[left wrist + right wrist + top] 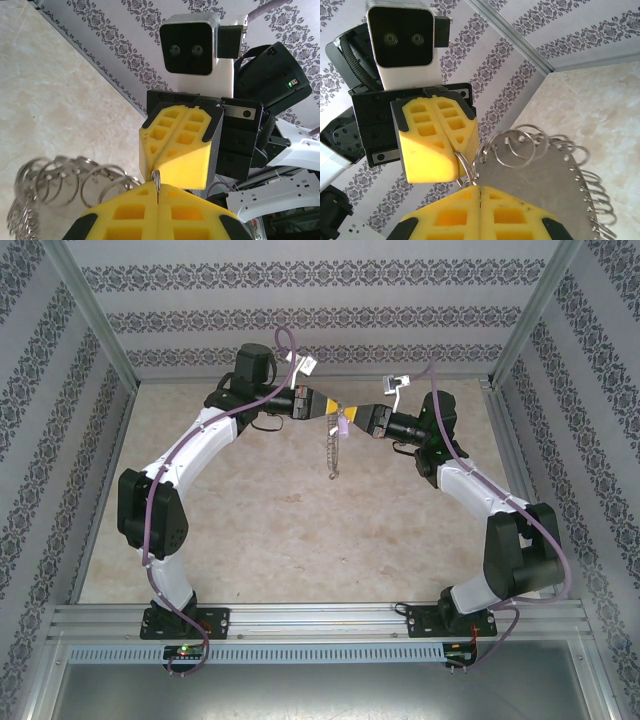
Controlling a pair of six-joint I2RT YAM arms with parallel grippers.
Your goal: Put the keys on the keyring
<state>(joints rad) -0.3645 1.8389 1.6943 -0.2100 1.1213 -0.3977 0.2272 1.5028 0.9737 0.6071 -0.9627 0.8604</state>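
left gripper (325,408) – pressed shut on a rim loop of keyring (331,452) | right gripper (343,420) – pinching same loop from 3 o'clock | keyring hangs mid-air toward 6 o'clock, small rings (22,220) fringing it | two-sided hold likely steadies loop for threading

A pale, marbled table top (250,530) fills the middle of the overhead view. Striped damask wallpaper (320,315) closes in the top and both sides. Along the bottom run an aluminium rail (320,618), a white slotted strip (320,652), then grey sheet metal (300,695).
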